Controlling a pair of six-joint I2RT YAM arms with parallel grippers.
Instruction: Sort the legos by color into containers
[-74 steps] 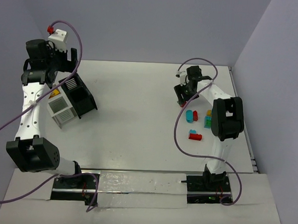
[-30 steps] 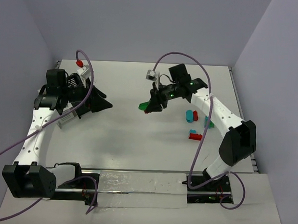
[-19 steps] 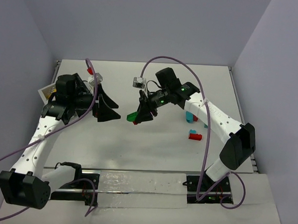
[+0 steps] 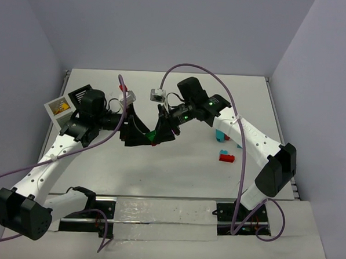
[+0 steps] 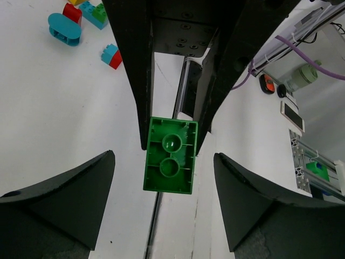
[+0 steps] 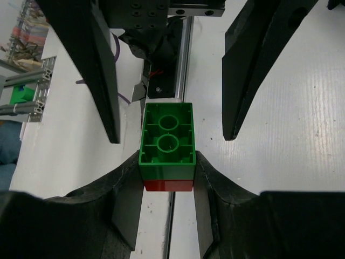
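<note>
Both arms have swung in to meet above the table (image 4: 176, 176). The right jaws pinch a green lego (image 6: 167, 141) stacked on a red lego (image 6: 168, 185). The left jaws, spread wide, flank the green half, seemingly to split the pair before sorting into the containers (image 4: 62, 108).

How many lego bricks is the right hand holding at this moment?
2. A green brick sits between the fingers of the right hand, and a red brick lies against it, only its edge showing. More could be hidden behind them.
</note>
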